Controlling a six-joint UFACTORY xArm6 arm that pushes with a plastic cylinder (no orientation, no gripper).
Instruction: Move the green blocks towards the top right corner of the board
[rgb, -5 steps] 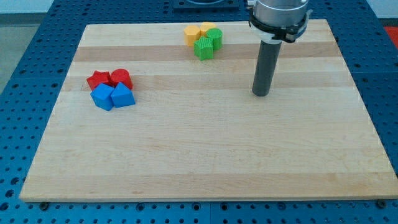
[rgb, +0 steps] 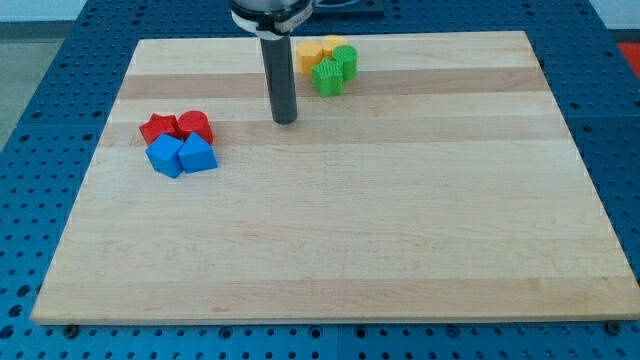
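Green blocks sit near the board's (rgb: 420, 250) top edge, a bit left of centre: one ridged green block (rgb: 327, 76) in front, a rounder green block (rgb: 346, 60) just behind and to its right, touching. Neither has a clear long axis; which way they point can't be told. Two yellow blocks (rgb: 318, 53) press against them on the left/top side. To the view's right of the greens the board is open all the way to the top right corner, w/ only a thin strip left between them and the top edge. My tip (rgb: 285, 122) is down on the board, below-left of the greens, near but apart. No end effector jaws here, just a plain rod. Red blocks (rgb: 176, 127) and blue blocks (rgb: 181, 155) cluster well apart, near the left edge. Board lies on a blue perforated bench (rgb: 40, 120).
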